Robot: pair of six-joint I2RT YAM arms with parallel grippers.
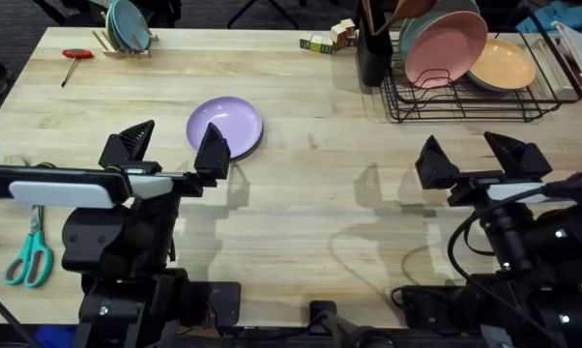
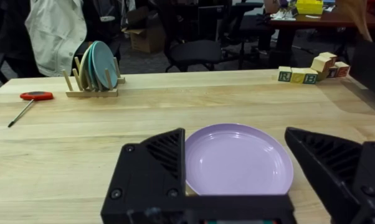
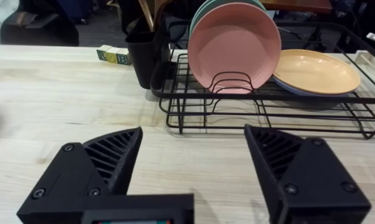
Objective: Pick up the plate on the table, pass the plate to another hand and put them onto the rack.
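The lavender plate (image 1: 224, 127) lies flat on the pale wooden table (image 1: 320, 193), left of centre. My left gripper (image 1: 170, 150) hovers open just in front of it, its right finger at the plate's near-left rim. In the left wrist view the plate (image 2: 237, 158) sits between and just beyond the spread fingers of the left gripper (image 2: 237, 193). The black wire rack (image 1: 465, 97) stands at the back right. My right gripper (image 1: 473, 159) is open and holds nothing, in front of the rack (image 3: 268, 106) with bare table between them.
A pink plate (image 1: 446, 48) stands upright in the rack, and an orange plate (image 1: 502, 66) lies flat beside it. A black utensil holder (image 1: 373, 48) flanks the rack. Teal scissors (image 1: 30, 253), a red-handled screwdriver (image 1: 75, 56), a wooden rack with teal plates (image 1: 127, 29) and letter blocks (image 1: 328, 39) lie about.
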